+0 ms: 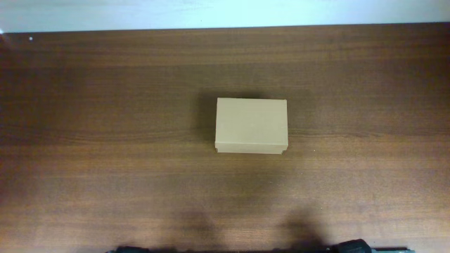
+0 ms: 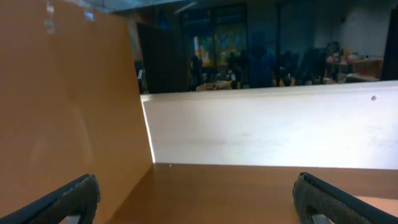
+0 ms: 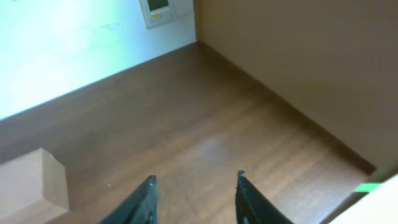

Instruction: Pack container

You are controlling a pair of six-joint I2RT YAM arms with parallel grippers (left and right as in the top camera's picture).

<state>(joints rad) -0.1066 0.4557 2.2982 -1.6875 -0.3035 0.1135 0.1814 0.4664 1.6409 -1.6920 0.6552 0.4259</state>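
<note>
The container [image 1: 251, 126], a small tan cardboard box with its lid shut, sits near the middle of the wooden table [image 1: 105, 140]. In the right wrist view a corner of the container [image 3: 31, 183] shows at the lower left. My right gripper [image 3: 196, 180] hangs above bare wood to the right of it, its jaws apart with nothing between them. My left gripper [image 2: 196, 193] is wide open over bare table, with only its two dark fingertips [image 2: 78, 196] showing at the bottom corners. Both arms are at the near table edge, almost out of the overhead view.
A white wall [image 2: 267, 127] rises behind the table's far edge. A tan panel [image 2: 62, 93] stands on the left in the left wrist view, and a similar panel [image 3: 311, 62] on the right in the right wrist view.
</note>
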